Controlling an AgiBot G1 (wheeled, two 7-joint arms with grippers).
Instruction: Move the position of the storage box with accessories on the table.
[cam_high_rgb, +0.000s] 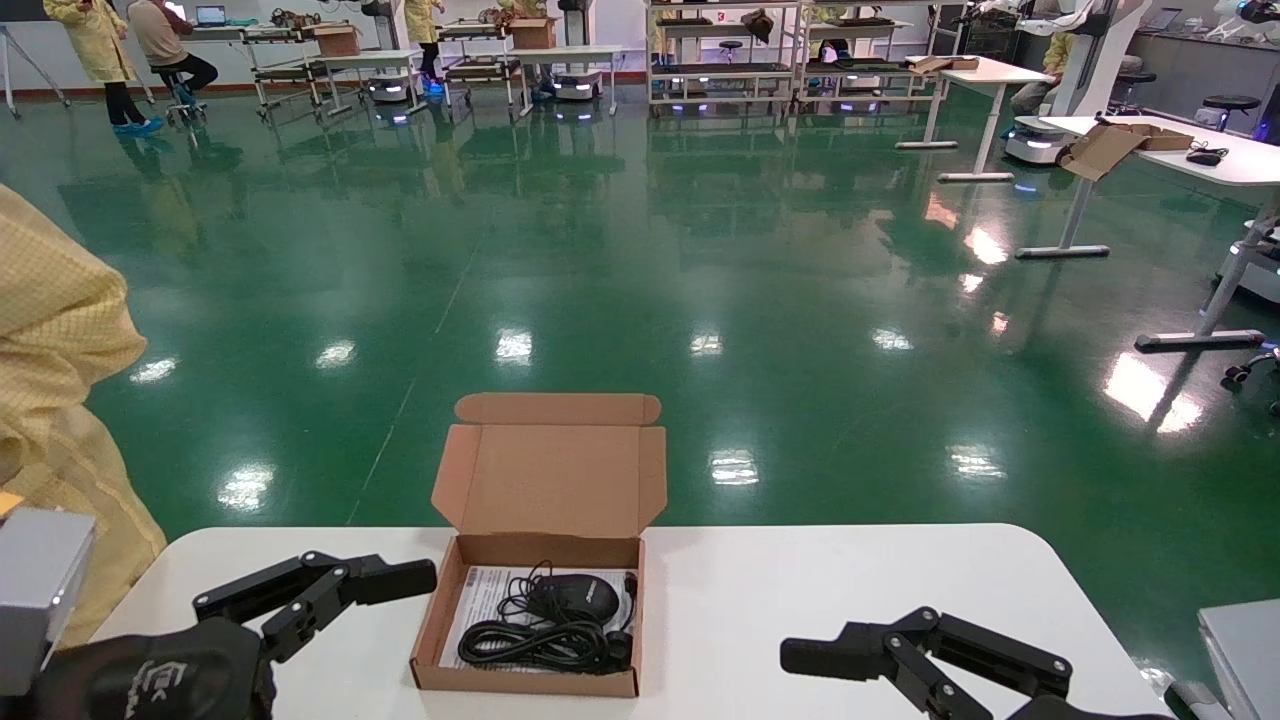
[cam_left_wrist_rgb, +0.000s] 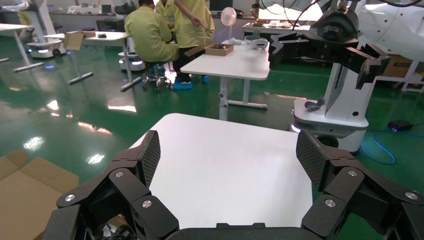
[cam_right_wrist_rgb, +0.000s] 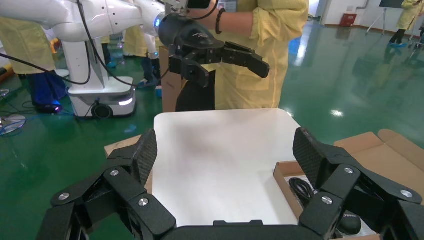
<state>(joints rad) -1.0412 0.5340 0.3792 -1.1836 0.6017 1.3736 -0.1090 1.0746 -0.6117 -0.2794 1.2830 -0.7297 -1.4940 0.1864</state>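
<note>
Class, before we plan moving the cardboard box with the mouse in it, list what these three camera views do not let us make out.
- Print on the paper sheet: too small in the head view, partly under the mouse and its cable.
- Storage box: the left wrist view shows only its flap at the edge; in the right wrist view the right gripper covers much of it.
- The table near edge: cut off in the head view.

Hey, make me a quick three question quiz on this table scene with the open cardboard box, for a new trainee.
1. True or false: the box has its lid shut.
2. What lies on the paper sheet in the box? A) scissors B) a black mouse and its cable C) a phone
3. Fill in: the left gripper and right gripper are both ____, holding nothing.

Key:
1. False, the lid stands open.
2. B, the mouse.
3. open
</note>
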